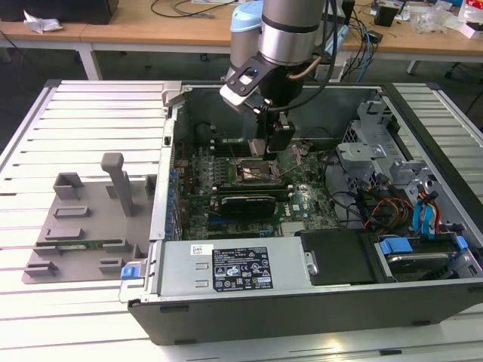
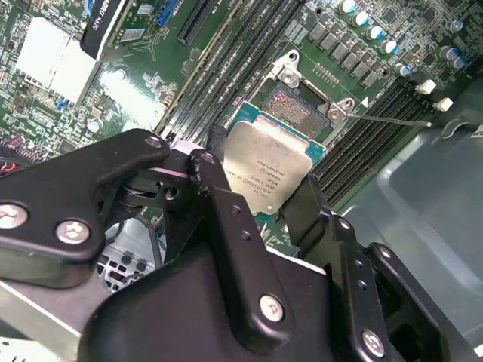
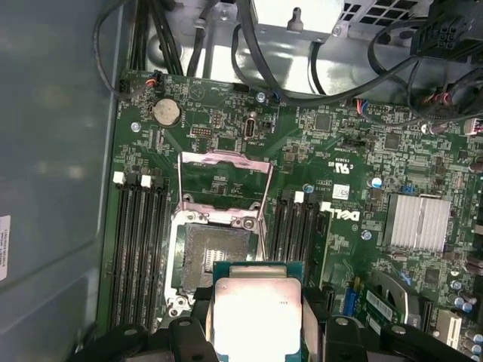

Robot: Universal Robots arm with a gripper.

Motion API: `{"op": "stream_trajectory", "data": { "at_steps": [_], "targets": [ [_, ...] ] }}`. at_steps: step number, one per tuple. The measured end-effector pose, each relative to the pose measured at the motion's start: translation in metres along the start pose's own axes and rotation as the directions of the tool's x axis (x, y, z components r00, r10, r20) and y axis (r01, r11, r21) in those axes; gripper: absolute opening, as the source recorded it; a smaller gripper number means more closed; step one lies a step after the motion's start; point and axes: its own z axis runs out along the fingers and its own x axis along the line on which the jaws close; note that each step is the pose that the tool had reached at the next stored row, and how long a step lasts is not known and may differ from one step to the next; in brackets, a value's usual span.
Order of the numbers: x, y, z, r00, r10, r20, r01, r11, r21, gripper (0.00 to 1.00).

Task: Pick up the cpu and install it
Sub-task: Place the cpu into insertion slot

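Note:
My gripper (image 1: 275,139) hangs inside the open computer case, just above the motherboard. It is shut on the cpu (image 2: 272,154), a flat square chip with a silvery top plate and a green rim, gripped by its two opposite edges. In the first wrist view the cpu (image 3: 256,313) sits between the black fingers (image 3: 198,332), just short of the socket. The socket (image 3: 215,253) lies open and bare, with its metal bracket (image 3: 223,181) swung up. In the second wrist view the socket (image 2: 298,105) shows just beyond the chip's far edge.
Memory slots (image 3: 139,249) flank the socket on both sides. A finned heat sink (image 3: 416,222) and cables (image 3: 392,45) lie nearby. The power supply (image 1: 226,268) and the drive cage (image 1: 377,143) line the case. A grey fixture (image 1: 83,226) stands on the exterior view's left.

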Motion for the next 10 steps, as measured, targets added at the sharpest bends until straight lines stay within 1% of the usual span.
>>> {"op": "stream_trajectory", "data": {
  "at_steps": [10],
  "targets": [
    [0.0002, 0.0003, 0.0064, 1.0, 0.001, -0.0002, -0.001, 1.0, -0.0001, 0.55]
  ]
}}
